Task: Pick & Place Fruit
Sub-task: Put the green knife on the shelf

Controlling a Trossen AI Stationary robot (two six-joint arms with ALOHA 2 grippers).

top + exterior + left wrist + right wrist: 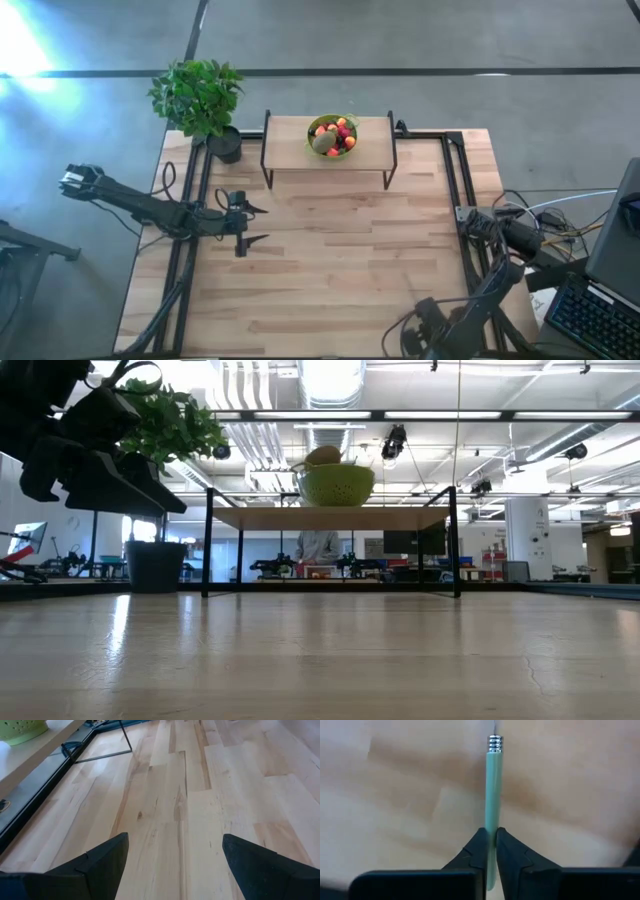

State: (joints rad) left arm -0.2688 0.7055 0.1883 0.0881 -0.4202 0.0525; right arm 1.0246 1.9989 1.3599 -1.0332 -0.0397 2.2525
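Fruit (pixel 333 137) sits heaped in the bowl (pixel 347 122), well beyond both fingers; right fingers (pixel 494 840) pinch the knife handle (pixel 493 795); left fingers (pixel 172 865) hang wide over the counter (pixel 200 795), idle.

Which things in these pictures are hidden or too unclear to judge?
- Knife blade: right wrist view shows only the green handle in the shut right gripper; the rest is cut off.
- Fruit: high view, too small to count.
- Bowl contents: low view, wall hides most.
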